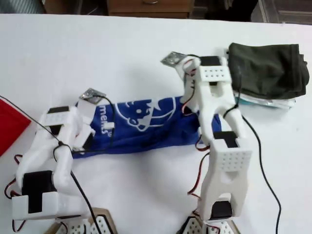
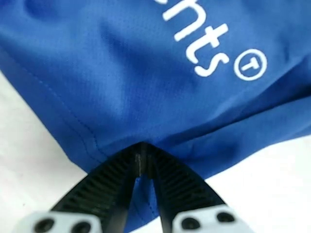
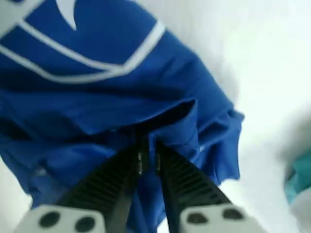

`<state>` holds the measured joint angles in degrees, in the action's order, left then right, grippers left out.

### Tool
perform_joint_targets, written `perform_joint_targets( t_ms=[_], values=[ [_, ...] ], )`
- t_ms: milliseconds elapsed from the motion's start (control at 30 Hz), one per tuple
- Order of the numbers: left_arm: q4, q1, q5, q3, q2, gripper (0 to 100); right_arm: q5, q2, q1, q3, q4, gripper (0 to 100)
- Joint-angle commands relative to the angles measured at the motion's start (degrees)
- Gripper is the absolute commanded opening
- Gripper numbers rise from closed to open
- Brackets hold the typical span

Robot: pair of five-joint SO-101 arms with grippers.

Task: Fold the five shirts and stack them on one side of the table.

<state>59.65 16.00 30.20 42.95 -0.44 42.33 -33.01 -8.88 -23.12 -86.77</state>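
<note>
since both ends are pinched, the blue shirt [image 1: 146, 124], a long band lying mid-table, should probably be lifted evenly and kept taut so the fold lands square. left gripper [image 2: 141, 164] clenched on the hem at one end; right gripper [image 3: 146, 160] clenched on bunched cloth at the other. folded dark shirt [image 1: 268, 70] sits at the far right.

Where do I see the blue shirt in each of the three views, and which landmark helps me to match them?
High view: the blue shirt lies as a long band on the white table, at the middle.
Left wrist view: the blue shirt has its hem pinched in the left gripper.
Right wrist view: the blue shirt is bunched in the right gripper.
Shared landmark: its white print.
</note>
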Motion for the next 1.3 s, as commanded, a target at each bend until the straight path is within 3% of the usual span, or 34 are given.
perform_joint_targets(
  t_ms=[0,267,533,767,1267],
  values=[
    [-1.85,1.76,-0.18,-1.45,0.97,3,-7.21,0.40,-3.12,-5.10,3.03,3.2],
    [-1.85,1.76,-0.18,-1.45,0.97,3,-12.48,-1.36,-2.95,-7.82,11.03,3.1],
    [-1.85,1.76,-0.18,-1.45,0.97,3,-12.22,4.09,3.03,-12.66,-2.86,3.0],
    [-1.85,1.76,-0.18,-1.45,0.97,3,-12.22,0.31,1.27,-12.57,-11.82,3.0],
    [-1.85,1.76,-0.18,-1.45,0.97,3,-12.66,-9.54,-7.60,-13.19,1.27,3.0]
  ],
)
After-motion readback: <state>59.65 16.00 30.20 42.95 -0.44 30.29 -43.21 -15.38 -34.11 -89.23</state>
